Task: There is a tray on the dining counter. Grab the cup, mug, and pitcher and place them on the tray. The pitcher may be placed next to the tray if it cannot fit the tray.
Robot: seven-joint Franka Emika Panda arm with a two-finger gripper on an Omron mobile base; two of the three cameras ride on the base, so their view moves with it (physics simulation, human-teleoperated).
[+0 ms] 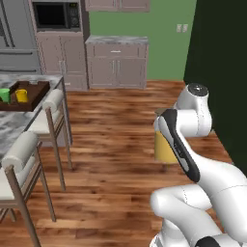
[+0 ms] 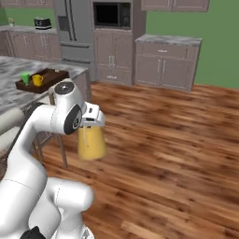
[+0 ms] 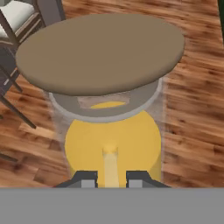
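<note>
Gripper (image 3: pixel 111 178) clamped on pitcher (image 2: pixel 91 142) handle – pitcher carried in mid-air over wood floor (image 2: pixel 177 140), cork lid (image 3: pixel 100 52) on, tray (image 1: pixel 30 96) at corner of dining counter (image 1: pixel 12 126), well apart, w/ green cup (image 1: pixel 5 95) & yellow mug (image 1: pixel 21 95) side by side on it.

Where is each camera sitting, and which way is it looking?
Left base view: behind the arm's left, facing the dining counter and tray; white arm lower right.
Right base view: behind the arm's right, facing the cabinets; arm lower left, end effector gripping the pitcher.
Hand view: on the hand, looking down at the pitcher's cork lid; dark fingertips at the bottom.
Both base views share tray, cup, mug.
</note>
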